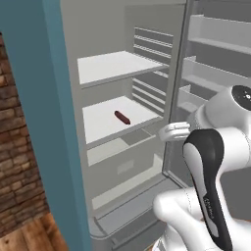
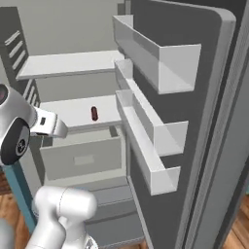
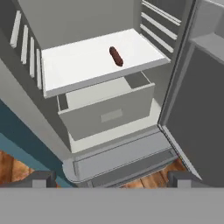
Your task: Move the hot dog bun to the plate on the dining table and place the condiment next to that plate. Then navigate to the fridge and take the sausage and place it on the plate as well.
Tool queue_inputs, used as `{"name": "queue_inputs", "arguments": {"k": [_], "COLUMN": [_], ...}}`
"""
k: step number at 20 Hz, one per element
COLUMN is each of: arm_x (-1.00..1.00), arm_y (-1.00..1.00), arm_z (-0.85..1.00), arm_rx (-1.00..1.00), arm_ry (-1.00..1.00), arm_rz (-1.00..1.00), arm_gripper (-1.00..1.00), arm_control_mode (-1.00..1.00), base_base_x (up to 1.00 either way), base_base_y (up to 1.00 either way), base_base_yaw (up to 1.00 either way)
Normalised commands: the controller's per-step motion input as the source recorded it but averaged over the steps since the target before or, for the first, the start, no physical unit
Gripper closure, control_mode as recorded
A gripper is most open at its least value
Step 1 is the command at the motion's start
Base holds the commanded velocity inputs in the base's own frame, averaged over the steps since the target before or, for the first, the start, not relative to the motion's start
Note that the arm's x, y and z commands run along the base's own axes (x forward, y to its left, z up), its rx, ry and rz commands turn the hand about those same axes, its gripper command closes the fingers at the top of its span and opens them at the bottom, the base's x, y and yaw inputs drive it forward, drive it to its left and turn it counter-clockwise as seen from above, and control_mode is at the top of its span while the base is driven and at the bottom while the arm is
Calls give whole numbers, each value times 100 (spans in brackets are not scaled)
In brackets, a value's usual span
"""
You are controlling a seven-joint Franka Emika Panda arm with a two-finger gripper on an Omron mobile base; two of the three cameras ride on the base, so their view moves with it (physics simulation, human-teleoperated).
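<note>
Fridge [image 1: 122, 29] door open. Sausage [image 3: 116, 56] lies alone on the lower white shelf [image 3: 78, 65], above a pale drawer [image 3: 109, 113]. My gripper [image 3: 111, 178] hangs outside the fridge, fingers spread wide, holding nothing, well apart from the sausage.

Fridge [image 1: 122, 29] cut off at top and right edges; door [image 2: 204, 121] cropped too. Fingers [image 3: 39, 179] mostly hidden along bottom.
</note>
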Motion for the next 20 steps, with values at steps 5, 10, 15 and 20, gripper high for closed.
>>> {"name": "queue_inputs", "arguments": {"k": [5, 10, 15, 20], "arm_x": [0, 0, 57, 83], "arm_y": [0, 0, -3, -16], "arm_z": [0, 0, -3, -17], "arm_rx": [0, 0, 0, 0], "arm_ry": [0, 0, 0, -3], "arm_rz": [0, 0, 19, 10], "arm_gripper": [-100, -100, -100, -100], "arm_control_mode": [100, 100, -100, -100], "base_base_x": [85, 95, 37, 0], "base_base_y": [8, 2, -1, 0], "base_base_yaw": [20, 35, 18, 0]}}
